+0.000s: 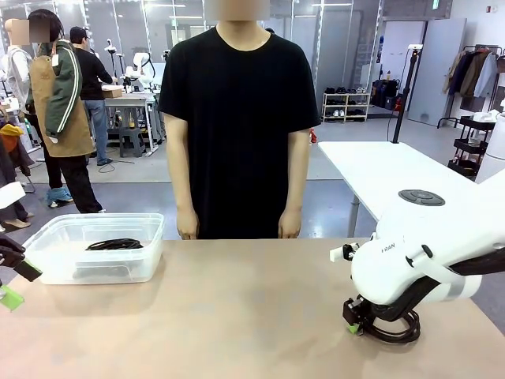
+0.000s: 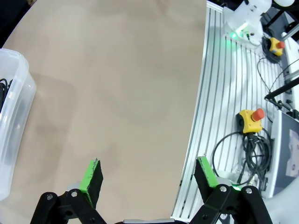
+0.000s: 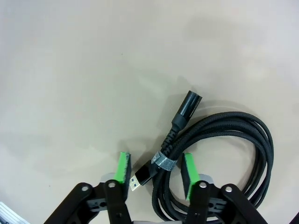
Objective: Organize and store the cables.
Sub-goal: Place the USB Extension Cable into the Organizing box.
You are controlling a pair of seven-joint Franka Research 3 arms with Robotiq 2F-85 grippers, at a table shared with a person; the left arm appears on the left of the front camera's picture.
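Note:
A coiled black cable, bound with grey tape and ending in a round plug and a USB plug, lies on the tan table at the front right. My right gripper reaches down over the cable. Its green pads straddle the taped part, drawn partway in, with a small gap still showing at one pad. Another coiled cable lies inside the clear plastic bin at the far left. My left gripper hangs open over bare table beside the bin, holding nothing.
A person in black stands at the far edge with both hands down by their sides. The table's edge and a slotted metal frame with yellow stop buttons and loose cords lie by my left arm.

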